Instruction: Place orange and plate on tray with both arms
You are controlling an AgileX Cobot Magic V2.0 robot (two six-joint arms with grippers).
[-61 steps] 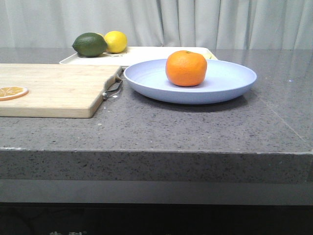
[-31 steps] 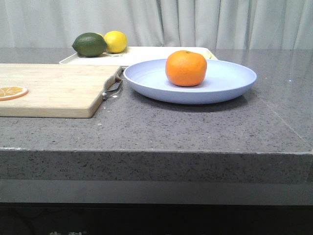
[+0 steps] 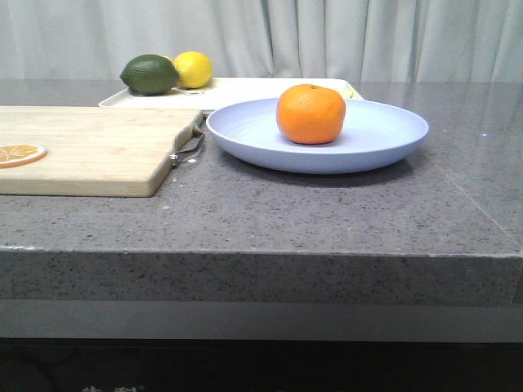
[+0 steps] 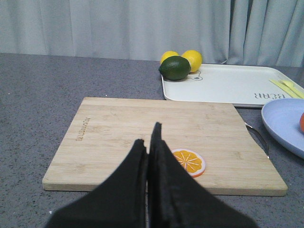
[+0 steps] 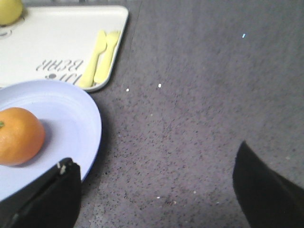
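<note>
The orange (image 5: 19, 136) sits on the plate (image 5: 76, 128) beside the wide-open right tool (image 5: 156, 194).

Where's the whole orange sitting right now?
In the front view, the round bright orange sits left of centre on the pale blue shallow plate, right of the light wooden cutting board, before the cream-white tray.

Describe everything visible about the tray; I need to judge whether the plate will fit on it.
The tray is a flat, cream-white rectangle with rounded corners and a low rim, plastic-looking, lying level at the back of the grey counter. Grey "BEAR" lettering is printed on it. A dark green lime and two yellow lemons sit at one corner, pale yellow cutlery along its right side. Its middle is bare. The blue plate sits in front of it, not on it; whether they touch is unclear.
</note>
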